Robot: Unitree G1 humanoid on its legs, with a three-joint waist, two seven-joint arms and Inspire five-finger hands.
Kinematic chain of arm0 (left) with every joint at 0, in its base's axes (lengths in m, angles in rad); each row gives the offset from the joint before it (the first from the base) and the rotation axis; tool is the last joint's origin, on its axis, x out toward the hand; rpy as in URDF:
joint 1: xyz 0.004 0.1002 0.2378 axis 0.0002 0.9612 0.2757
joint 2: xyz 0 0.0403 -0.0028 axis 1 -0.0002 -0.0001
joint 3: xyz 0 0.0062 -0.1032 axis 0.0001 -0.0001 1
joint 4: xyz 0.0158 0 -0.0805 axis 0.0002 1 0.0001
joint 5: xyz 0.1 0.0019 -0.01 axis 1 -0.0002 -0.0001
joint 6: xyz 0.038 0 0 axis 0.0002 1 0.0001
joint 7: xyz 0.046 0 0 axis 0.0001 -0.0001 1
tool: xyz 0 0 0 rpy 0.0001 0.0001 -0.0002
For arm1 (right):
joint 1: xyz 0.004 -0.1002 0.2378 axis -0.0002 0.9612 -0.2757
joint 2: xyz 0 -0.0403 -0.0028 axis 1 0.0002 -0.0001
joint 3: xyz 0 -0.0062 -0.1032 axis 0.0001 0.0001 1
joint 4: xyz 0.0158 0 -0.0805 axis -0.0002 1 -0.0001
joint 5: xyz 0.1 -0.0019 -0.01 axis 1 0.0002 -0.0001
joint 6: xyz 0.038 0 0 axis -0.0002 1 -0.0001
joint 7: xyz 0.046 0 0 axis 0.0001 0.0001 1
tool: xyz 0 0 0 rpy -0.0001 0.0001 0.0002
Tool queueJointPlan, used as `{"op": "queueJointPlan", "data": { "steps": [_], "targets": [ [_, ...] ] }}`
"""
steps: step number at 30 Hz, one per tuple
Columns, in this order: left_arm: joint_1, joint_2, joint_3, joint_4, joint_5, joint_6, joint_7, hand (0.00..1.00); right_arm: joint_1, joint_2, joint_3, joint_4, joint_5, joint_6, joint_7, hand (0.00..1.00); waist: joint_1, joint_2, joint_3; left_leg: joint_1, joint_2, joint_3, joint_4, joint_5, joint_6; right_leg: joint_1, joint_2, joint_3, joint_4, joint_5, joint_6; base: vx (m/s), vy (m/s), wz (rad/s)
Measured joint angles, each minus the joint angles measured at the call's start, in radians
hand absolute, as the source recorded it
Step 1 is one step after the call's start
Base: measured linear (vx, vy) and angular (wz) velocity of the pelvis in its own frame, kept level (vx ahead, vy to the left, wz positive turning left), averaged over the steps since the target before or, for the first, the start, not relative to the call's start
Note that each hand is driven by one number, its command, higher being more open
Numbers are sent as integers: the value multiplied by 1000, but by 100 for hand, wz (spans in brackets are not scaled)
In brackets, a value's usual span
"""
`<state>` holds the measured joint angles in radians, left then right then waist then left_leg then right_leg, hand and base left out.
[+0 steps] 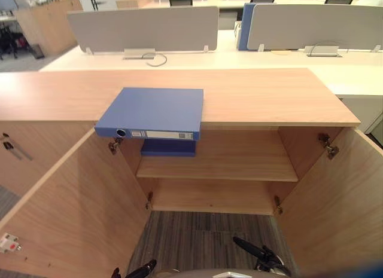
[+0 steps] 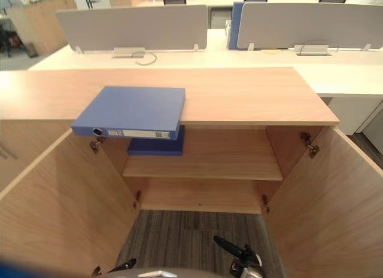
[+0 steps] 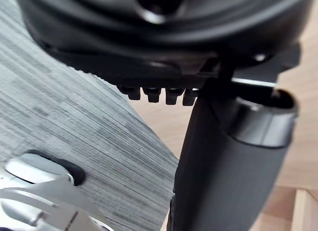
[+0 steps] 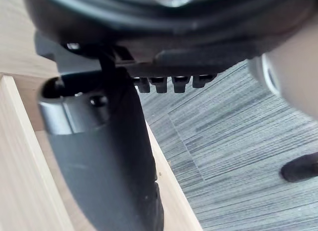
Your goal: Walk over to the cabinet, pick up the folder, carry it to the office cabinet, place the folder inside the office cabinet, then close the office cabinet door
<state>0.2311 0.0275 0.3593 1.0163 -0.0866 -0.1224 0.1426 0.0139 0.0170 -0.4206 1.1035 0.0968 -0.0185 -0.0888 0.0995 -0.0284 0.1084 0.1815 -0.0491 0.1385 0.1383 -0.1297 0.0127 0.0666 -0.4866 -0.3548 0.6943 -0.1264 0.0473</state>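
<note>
- The wooden office cabinet [image 1: 269,92] stands in front of me, its two doors, the left door [image 1: 78,200] and the right door [image 1: 341,200], swung wide towards me. There is one shelf [image 1: 239,161] inside.
- Behind it runs a white desk [image 1: 239,57] carrying two grey desk screens, one on my left [image 1: 143,28] and one on my right [image 1: 317,24].
- Grey striped carpet [image 1: 197,236] covers the floor between the open doors.
- The blue folder [image 1: 155,110] lies flat on the left part of the cabinet top. Its front edge juts past the top's edge and its spine faces me. Neither of my hands touches it.
- A second, darker blue folder [image 1: 169,147] lies flat on the shelf, just below the first.
- A third blue folder [image 1: 244,27] stands upright between the two screens.
- My left hand [image 3: 223,176] hangs low over the carpet by the left door, fingers relaxed and holding nothing.
- My right hand [image 4: 104,156] hangs low by the right door, fingers likewise loose and empty.
- One white label [image 1: 164,135] runs along the top folder's spine, its print too small to read. One round finger hole [image 1: 121,133] sits at its left end.
- Four metal hinges show inside the cabinet, two on each side, among them the upper right hinge [image 1: 328,145].
</note>
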Motion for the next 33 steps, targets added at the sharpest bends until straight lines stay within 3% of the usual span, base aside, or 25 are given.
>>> {"op": "queueJointPlan", "data": {
  "steps": [1,3,4,5,6,7,8,12,14,19,20,24,27,33],
  "targets": [
    [6,2,-5,-1,0,-5,-1,100,0,-3,3,6,-18,-2,0,100,-2,6,-5,17,-1,7,-16,2,4,1,-7,-23,8,-3,-2,13,71,-28],
    [0,7,-5,0,0,-8,-5,100,-12,10,10,13,-20,-5,6,100,-2,9,0,13,24,21,-29,7,12,-12,31,-49,-24,-51,41,-17,0,-36],
    [-10,15,-8,12,-4,-8,-13,100,-35,16,10,22,-19,-5,10,100,-8,8,19,9,47,26,-25,9,10,-30,95,-57,-61,-104,62,-46,-90,-23],
    [-14,21,-12,17,-9,-7,-19,100,-44,18,12,26,-19,-4,13,100,-13,2,29,10,55,26,-21,10,9,-35,128,-62,-91,-116,60,-78,-151,-12],
    [-14,40,-25,20,-22,-6,-28,100,-42,21,32,28,-19,-4,14,100,-17,-22,37,10,43,13,-12,10,3,-27,169,-84,-168,-140,41,-69,-152,-4],
    [-15,40,-38,22,-55,-6,-37,100,-30,16,47,33,-19,-4,14,100,-13,-29,31,10,48,-2,-24,9,-7,-1,195,-78,-228,-161,50,-67,-180,4],
    [-14,29,-39,13,-96,-7,-49,100,-24,-2,48,30,-19,0,12,100,-14,-13,31,9,54,-42,-41,16,-15,9,215,-91,-261,-149,40,-43,-138,1],
    [49,-20,-57,-163,-254,-4,-66,100,5,-27,99,23,-19,7,12,100,-14,0,24,-13,89,-59,-64,35,-44,9,258,-115,-312,-131,24,-34,-128,12],
    [110,-73,-105,-402,-412,-4,-84,100,6,-25,151,19,-21,11,13,100,-1,-10,17,-39,121,-62,-77,44,-59,10,308,-130,-387,-94,10,8,-122,6],
    [187,-99,-176,-777,-495,-3,-83,100,11,-10,226,-4,-52,17,14,100,7,-27,-11,-54,134,-63,-76,45,-60,24,332,-134,-445,-65,9,39,-26,-2],
    [198,-101,-172,-901,-454,-3,-76,100,11,-5,249,-9,-57,18,13,100,12,-30,-16,-60,134,-63,-70,45,-60,26,333,-134,-459,-56,10,36,7,-3],
    [189,-112,-103,-1090,-221,-5,-28,100,8,11,284,-12,-57,19,14,100,32,-17,-23,-62,133,-63,-64,45,-61,46,340,-133,-507,-29,14,-1,2,-1],
    [210,-124,-15,-1200,-1,13,55,100,6,34,283,-13,-56,31,13,100,52,-9,-29,-65,139,-67,-62,23,-55,61,353,-136,-538,-12,16,-22,9,1],
    [281,-161,140,-1389,399,106,276,100,14,56,277,-12,-56,45,-4,100,87,-31,-52,-66,122,-76,-43,1,-42,94,349,-141,-588,15,34,-9,27,4]
  ]
}}
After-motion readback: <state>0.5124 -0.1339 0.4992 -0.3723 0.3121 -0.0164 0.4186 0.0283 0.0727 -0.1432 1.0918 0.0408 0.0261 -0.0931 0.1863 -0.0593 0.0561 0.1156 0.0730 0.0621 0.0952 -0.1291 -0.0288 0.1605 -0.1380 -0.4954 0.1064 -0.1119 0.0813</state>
